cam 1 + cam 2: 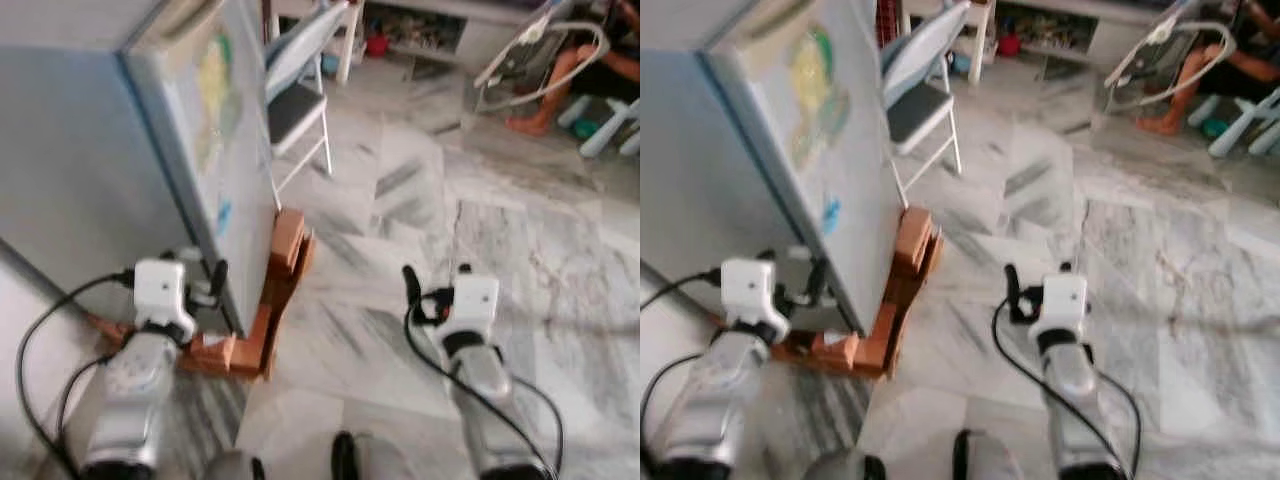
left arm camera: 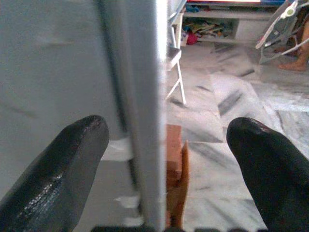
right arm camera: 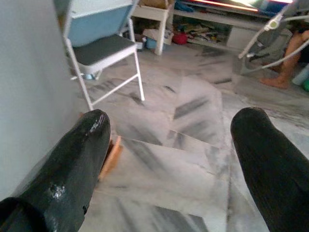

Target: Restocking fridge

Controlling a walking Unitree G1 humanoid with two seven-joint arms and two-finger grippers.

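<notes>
The grey-blue fridge [image 1: 90, 150] stands at the left on a low wooden stand [image 1: 280, 290]. Its door [image 1: 225, 130], with faded stickers on the front, looks shut. My left gripper [image 1: 205, 272] is open at the door's lower corner. In the left wrist view the door's edge [image 2: 145, 96] runs between the two black fingers [image 2: 58, 179], which stand apart from it. My right gripper [image 1: 436, 276] is open and holds nothing, out over the marble floor [image 1: 400, 200] to the right of the fridge. No food or bottles are in sight.
A white folding chair [image 1: 295, 100] with a dark seat stands just behind the fridge. Farther back are low shelves [image 3: 212, 29] with clutter. A tubular frame [image 1: 530, 60] and a seated person's leg [image 1: 560, 80] are at the back right. Black cables trail from both wrists.
</notes>
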